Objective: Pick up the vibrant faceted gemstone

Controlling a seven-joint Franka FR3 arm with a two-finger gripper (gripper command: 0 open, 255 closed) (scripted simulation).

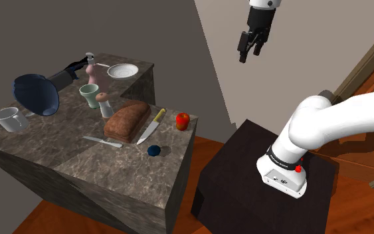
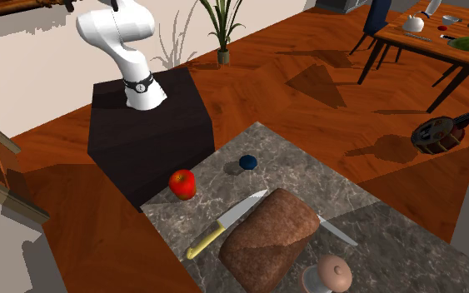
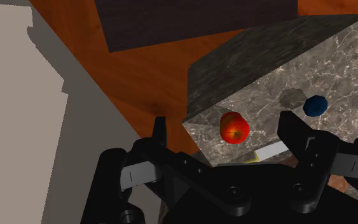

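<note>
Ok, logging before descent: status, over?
Gripper open, high, clear of the table. Blue gemstone lies free near its edge. Apple and knife nearby, apart from it.

Place: a home, with kitchen and dining area in one room.
Floor: reddish-brown wooden boards (image 2: 291,58).
Counter: grey veined stone block (image 1: 105,166) bearing a brown bread loaf (image 2: 267,240), a yellow-handled kitchen knife (image 2: 224,225), a red apple (image 2: 182,183) and a white mug (image 1: 8,119).
Dining: wooden table (image 2: 399,35) set with dishes, dark chair (image 2: 380,17) beside it.
Homely things: potted green plant (image 2: 222,25); dark round-headed thing with a long handle, held above the floor.
</note>
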